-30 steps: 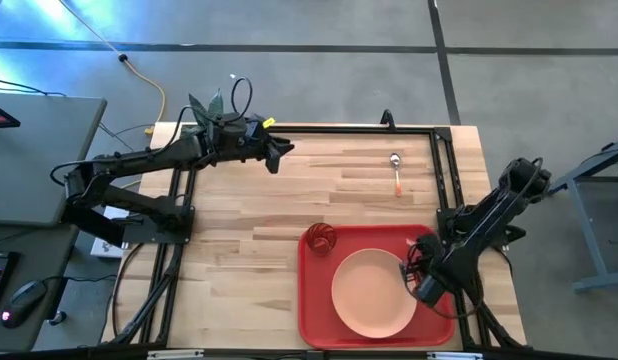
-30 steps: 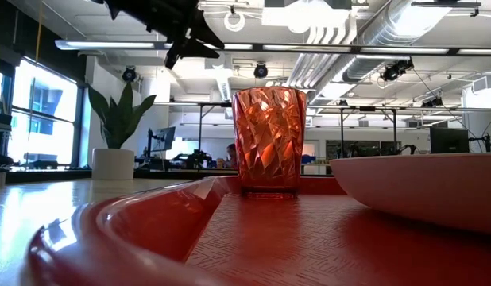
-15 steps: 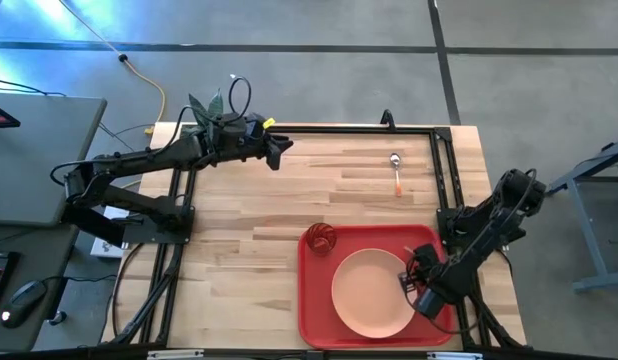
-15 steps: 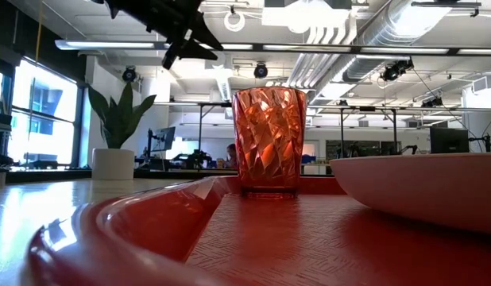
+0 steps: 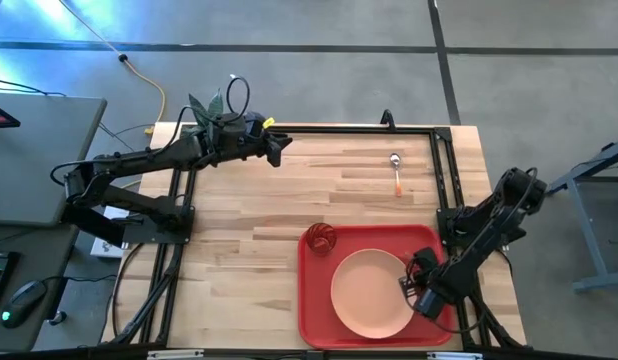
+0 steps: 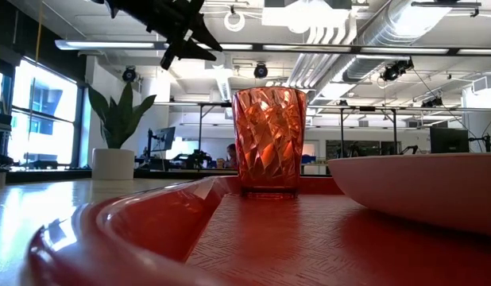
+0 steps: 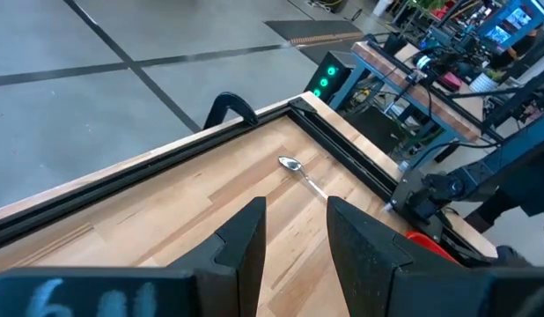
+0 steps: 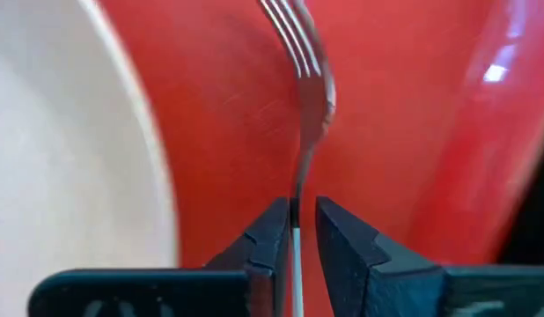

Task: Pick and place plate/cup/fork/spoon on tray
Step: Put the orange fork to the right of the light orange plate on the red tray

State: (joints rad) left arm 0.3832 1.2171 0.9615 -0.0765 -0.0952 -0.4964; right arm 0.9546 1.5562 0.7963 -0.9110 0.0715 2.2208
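Observation:
The red tray lies at the table's near right. The salmon-pink plate rests in its middle, and the red-orange cup stands upright in its far left corner. My right gripper is low over the tray's right part, beside the plate, part open around the fork. The spoon lies flat on the bare wood at the far right. My left gripper is open and empty above the table's far left; its wrist view shows the spoon ahead. My right gripper has the fork's thin stem between its two parted fingers, below the neck. The fingers lie along the fork, and the tines point away from them over the tray floor. I cannot tell whether the tines touch the tray.
A white pot with a green plant stands at the table's far left corner. Black frame rails run along the table's left, far and right sides. The plate's rim is close beside the fork. Bare wood lies between the tray and the spoon.
My right gripper has moved toward the table's near edge along the tray's right part, beside the plate, coming down to the fork.

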